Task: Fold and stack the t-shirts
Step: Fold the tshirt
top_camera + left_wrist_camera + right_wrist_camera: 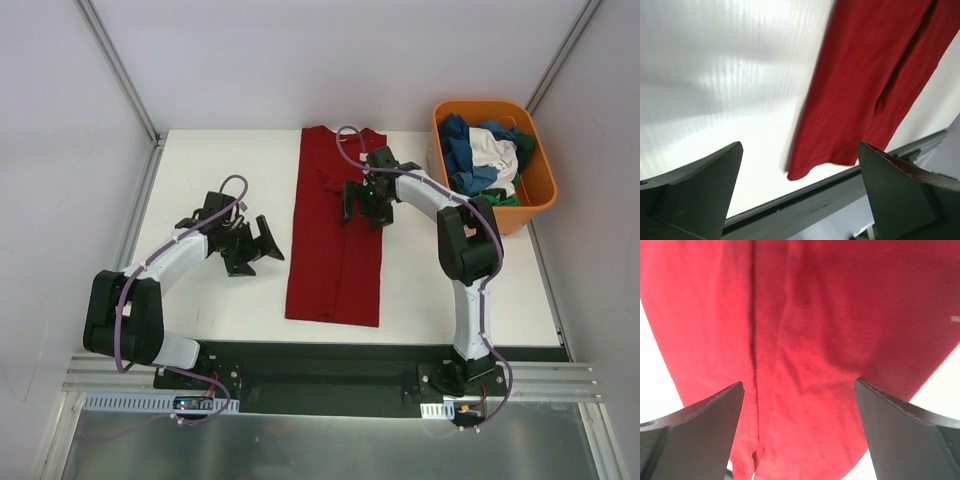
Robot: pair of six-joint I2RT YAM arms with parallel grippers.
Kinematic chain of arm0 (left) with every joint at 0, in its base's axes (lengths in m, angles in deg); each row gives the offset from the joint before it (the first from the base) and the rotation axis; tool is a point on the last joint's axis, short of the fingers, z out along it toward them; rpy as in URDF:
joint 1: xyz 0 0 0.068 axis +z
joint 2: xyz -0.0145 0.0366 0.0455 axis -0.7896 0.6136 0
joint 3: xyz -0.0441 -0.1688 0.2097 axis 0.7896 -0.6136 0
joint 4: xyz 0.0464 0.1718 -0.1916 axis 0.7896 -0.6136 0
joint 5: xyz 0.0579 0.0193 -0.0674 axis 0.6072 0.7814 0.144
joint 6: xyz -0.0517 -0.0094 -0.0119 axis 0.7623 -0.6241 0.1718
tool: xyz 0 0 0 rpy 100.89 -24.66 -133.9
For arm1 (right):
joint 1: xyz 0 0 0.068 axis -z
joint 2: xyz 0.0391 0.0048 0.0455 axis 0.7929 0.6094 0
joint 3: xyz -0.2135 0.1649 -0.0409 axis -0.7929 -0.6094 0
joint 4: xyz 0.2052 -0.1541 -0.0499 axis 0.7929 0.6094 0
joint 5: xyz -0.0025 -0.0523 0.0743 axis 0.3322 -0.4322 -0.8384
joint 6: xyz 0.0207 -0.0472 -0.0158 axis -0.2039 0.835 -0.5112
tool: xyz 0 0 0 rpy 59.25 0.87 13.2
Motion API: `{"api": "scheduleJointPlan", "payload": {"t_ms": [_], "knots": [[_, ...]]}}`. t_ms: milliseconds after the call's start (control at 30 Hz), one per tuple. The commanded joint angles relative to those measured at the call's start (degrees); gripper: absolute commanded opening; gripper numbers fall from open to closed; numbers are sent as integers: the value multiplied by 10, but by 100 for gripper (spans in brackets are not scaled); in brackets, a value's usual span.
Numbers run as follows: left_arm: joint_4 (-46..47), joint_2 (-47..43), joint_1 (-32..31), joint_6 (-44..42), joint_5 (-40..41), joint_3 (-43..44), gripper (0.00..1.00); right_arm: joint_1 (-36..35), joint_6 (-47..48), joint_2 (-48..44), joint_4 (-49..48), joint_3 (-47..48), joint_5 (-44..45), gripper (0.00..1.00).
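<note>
- Top external view: the dark red t-shirt (335, 240) lies flat on the white desk (220, 170) as a long, narrow strip running from the far edge toward the arms. The right tool (362, 214) hangs over the shirt's far half with its jaws spread, gripping nothing. The left tool (258, 250) is over bare desk just beside the shirt's left edge. It is also spread and clear of the cloth. At the far right corner an orange tub (545, 185) holds bundled t-shirts (480, 155) in blue, white and green.
- Left wrist view: the left tool (800, 150) shows two dark fingers wide apart with nothing between them. The dark red t-shirt (865, 75) fills the upper right, one bottom corner ending ahead of the gap, and the rest is mostly bare desk (715, 75), with its edge and a dark rail below.
- Right wrist view: the right tool (800, 386) is wide open. The dark red t-shirt (815, 315) covers nearly everything beneath it, with a lengthwise crease near the left finger. I cannot tell whether the fingers touch the cloth.
</note>
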Motion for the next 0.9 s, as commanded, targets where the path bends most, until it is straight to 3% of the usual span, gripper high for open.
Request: {"api": "scheduleJointPlan", "payload": {"t_ms": [0, 167, 233, 333, 367, 500, 867], "knots": [[0, 9, -36, 8, -37, -18, 99, 7, 71, -55, 48, 28, 30, 97], [-1, 19, -100, 11, -57, -29, 99, -18, 80, -163, 8, -59, -23, 97], [-3, 23, -119, 18, -63, -41, 94, -27, 67, -225, -11, -132, -12, 97], [-3, 21, -127, 28, -58, -70, 77, -31, 23, -302, -58, -251, -15, 97], [-3, 20, -132, 33, -55, -77, 66, -33, 6, -317, -73, -277, -17, 97], [-3, 19, -156, 37, -52, -90, 47, -41, -21, -377, -80, -370, -19, 97], [0, 72, -184, 35, -43, -76, 22, -48, -47, -477, -44, -464, 20, 97]]}}
